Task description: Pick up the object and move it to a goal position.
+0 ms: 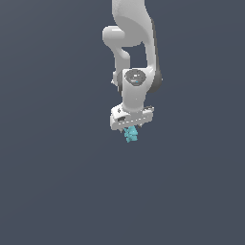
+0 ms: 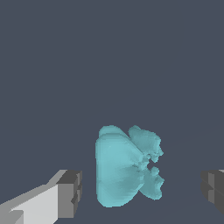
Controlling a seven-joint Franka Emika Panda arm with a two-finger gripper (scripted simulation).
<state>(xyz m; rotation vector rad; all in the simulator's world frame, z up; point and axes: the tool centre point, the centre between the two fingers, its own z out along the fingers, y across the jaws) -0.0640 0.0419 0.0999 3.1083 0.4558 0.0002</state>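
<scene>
While the white Panda arm points straight down, I read its white two-finger gripper as spread wide: in the wrist view the dark grey finger pads stand well apart, one on each side of the small turquoise lumpy figurine-like object, with clear gaps and no contact. The object sits directly under the gripper, between the fingers, against a plain dark grey-blue ground. Whether it rests on a surface I cannot tell.

Handling assessment: I judge the object light, given how small it is beside the gripper, and probably rigid. Its surface is irregular, one half smooth and rounded, the other deeply notched. I would close on the broad rounded body, across its widest part, and avoid the knobbly projections, where a pad could slip or twist the piece.
</scene>
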